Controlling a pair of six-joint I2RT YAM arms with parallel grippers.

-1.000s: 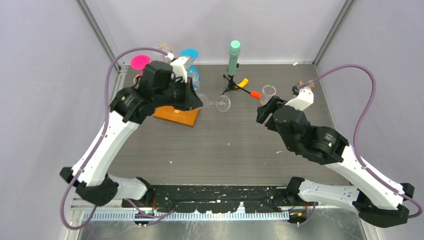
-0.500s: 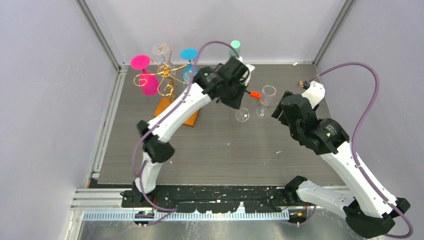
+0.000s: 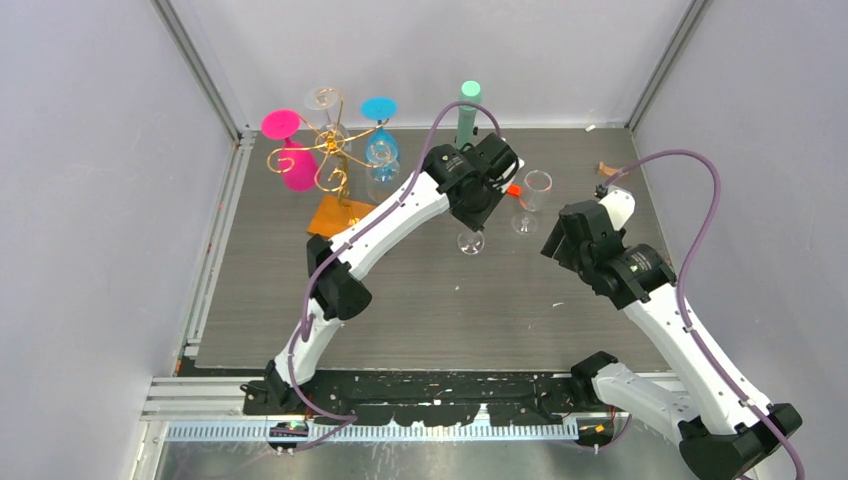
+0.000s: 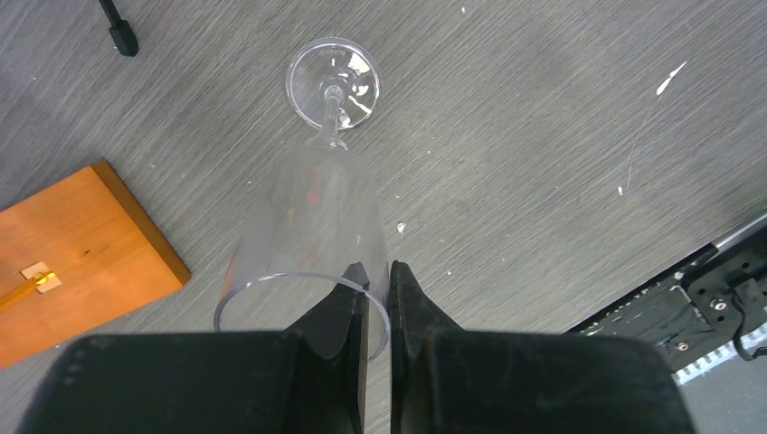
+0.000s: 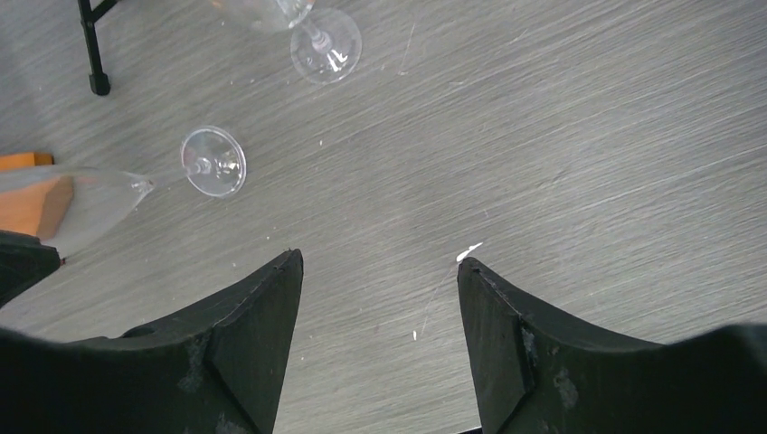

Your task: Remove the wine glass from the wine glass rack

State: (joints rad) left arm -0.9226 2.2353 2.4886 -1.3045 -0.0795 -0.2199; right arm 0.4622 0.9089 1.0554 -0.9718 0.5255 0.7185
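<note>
Glass so thin is fragile and slippery, we judge; left end effector [image 4: 378, 271] pinches the wine glass [image 4: 307, 217] at its rim, centre of frame, away from rack [image 3: 325, 150]; right end effector [image 5: 380, 262] stands apart.

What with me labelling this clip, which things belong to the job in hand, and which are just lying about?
Job: wine glass, pinched at its rim by the left hand; wine glass rack.
Lying about: mint-green cylinder on tripod; second clear glass, upright; right hand, open.
</note>
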